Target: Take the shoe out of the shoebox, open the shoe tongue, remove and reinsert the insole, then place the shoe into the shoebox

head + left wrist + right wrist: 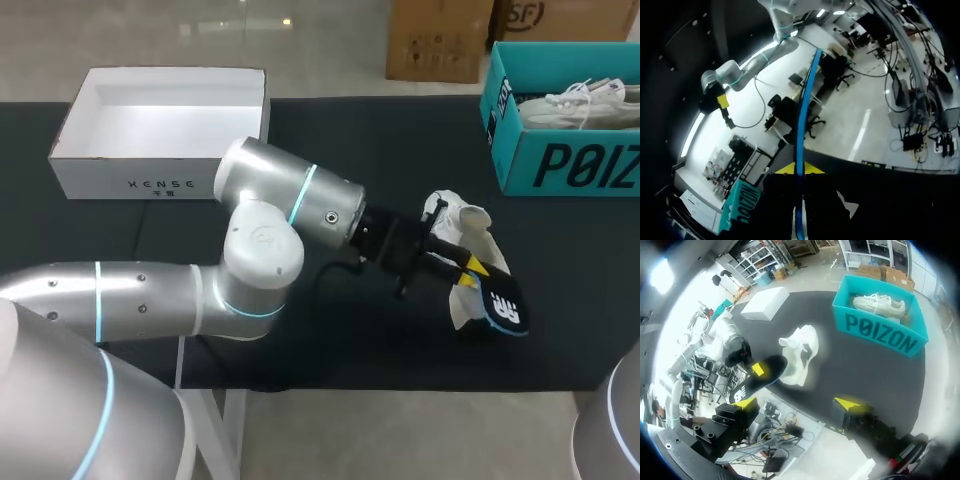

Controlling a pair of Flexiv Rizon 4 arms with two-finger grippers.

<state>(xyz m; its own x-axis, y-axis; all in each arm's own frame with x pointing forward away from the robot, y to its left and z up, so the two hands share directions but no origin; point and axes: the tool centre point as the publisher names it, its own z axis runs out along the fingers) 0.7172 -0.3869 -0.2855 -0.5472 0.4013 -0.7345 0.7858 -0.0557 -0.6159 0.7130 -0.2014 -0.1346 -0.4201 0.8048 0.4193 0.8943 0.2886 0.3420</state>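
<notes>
Since the insole (497, 308) is out of the shoe (462, 222) and pinched by the left gripper (468, 268), the step in hand is judged to be reinsertion. To be done well: leading end to be aimed into the shoe's opening, insole kept flat w/ the sole and slid fwd, not pushed down. Shoe prob. needs bracing by the other arm, else it may be shoved across the table (330, 340).

Left gripper: clenched on insole, seen edge-on btwn its yellow tips, most of it sticking out ahead. Shoe lies on the table just beside those tips; contact unclear.

Right gripper (796, 404): fingers spread wide, nothing held; shoe well ahead of it.
</notes>
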